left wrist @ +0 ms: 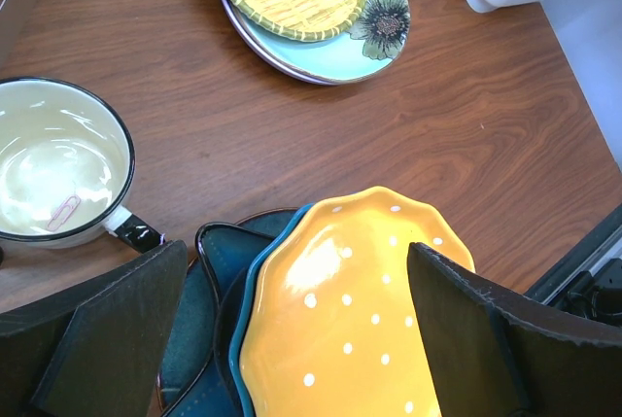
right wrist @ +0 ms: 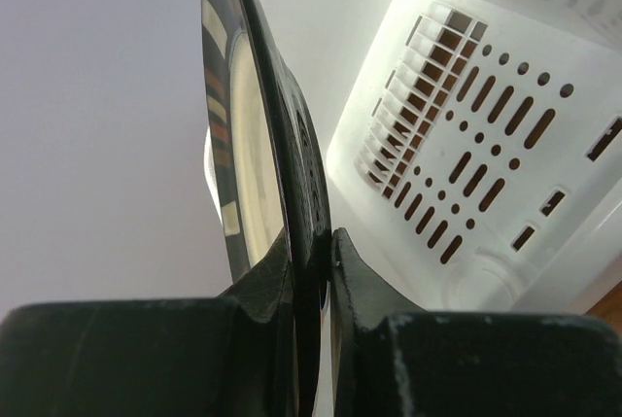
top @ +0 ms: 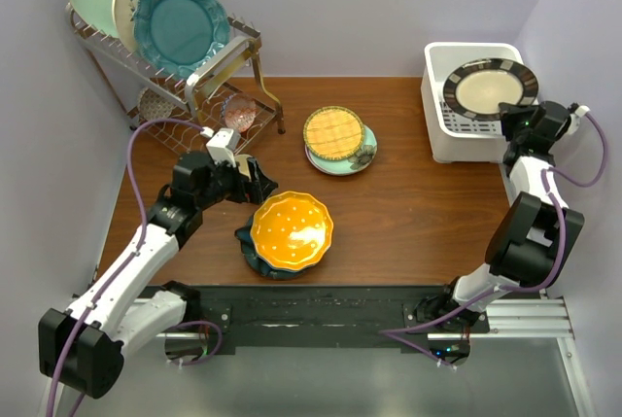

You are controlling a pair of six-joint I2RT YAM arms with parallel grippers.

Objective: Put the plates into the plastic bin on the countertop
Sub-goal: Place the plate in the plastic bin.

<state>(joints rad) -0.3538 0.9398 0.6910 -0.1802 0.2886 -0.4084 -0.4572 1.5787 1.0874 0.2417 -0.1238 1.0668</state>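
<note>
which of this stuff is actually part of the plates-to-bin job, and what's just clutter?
Job:
- black-rimmed plate, in the right gripper at the bin
- orange plate and the dark plates under it
- yellow plate on the green plate

Lying about:
- rack with three upright plates
- cup

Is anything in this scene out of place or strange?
One small thing: what looks like a pink paper clip lies inside the cream cup with a black rim, beside the stack topped by the orange white-dotted scalloped plate. Nothing appears spilled or broken.
</note>
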